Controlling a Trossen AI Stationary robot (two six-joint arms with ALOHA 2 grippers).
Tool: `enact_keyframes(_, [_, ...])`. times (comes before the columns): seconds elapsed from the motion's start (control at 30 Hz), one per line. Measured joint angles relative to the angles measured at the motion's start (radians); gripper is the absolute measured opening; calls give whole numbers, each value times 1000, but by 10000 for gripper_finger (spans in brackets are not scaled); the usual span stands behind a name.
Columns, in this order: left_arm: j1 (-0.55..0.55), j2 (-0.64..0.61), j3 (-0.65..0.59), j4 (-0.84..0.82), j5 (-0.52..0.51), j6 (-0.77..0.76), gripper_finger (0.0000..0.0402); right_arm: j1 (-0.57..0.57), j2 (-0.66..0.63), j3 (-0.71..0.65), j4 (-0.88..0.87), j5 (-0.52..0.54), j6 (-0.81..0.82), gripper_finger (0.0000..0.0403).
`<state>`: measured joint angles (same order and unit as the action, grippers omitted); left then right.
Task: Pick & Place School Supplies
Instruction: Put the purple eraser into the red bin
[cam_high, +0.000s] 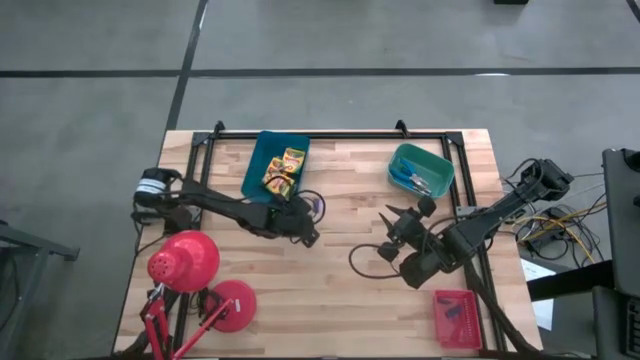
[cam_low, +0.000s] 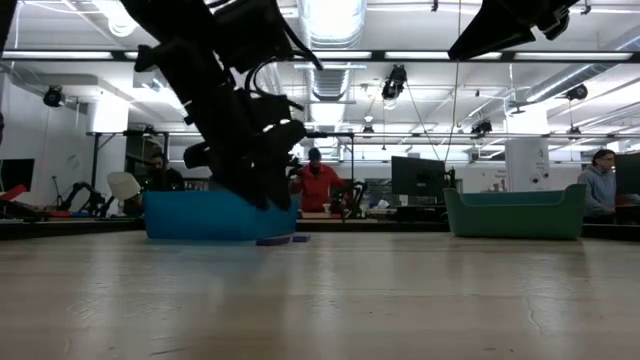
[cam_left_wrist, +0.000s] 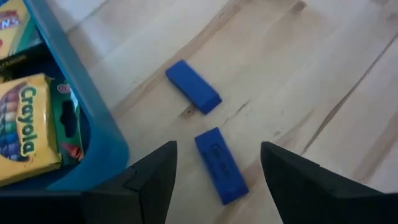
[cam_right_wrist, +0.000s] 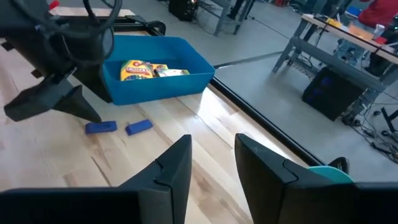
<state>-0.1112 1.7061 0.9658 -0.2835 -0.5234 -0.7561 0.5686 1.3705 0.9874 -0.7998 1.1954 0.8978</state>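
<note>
**Left arm lines up over a blue block**

Left gripper (cam_left_wrist: 217, 171), fingers apart, straddles one small blue rectangular block (cam_left_wrist: 220, 164) for a pinch. Yellow cardboard crayon boxes (cam_high: 282, 171) lie in the blue plastic tray (cam_high: 258, 160), upper-centre. Right gripper (cam_right_wrist: 212, 163), empty, fingers apart, waits right of centre.

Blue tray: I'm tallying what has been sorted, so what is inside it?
The blue tray holds yellow crayon boxes; the high view suggests about three. What lies beneath them is hidden. Two small blue blocks remain outside on the table, under the open left gripper.
</note>
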Motion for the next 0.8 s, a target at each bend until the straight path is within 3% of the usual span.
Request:
enact_keyframes(0.4, [-4, 112, 19, 4, 33, -58, 236, 0, 0, -2, -1, 0, 0, 107])
enact_keyframes(0.8, [-4, 124, 24, 4, 29, -72, 234, 0, 0, -2, -3, 0, 0, 115])
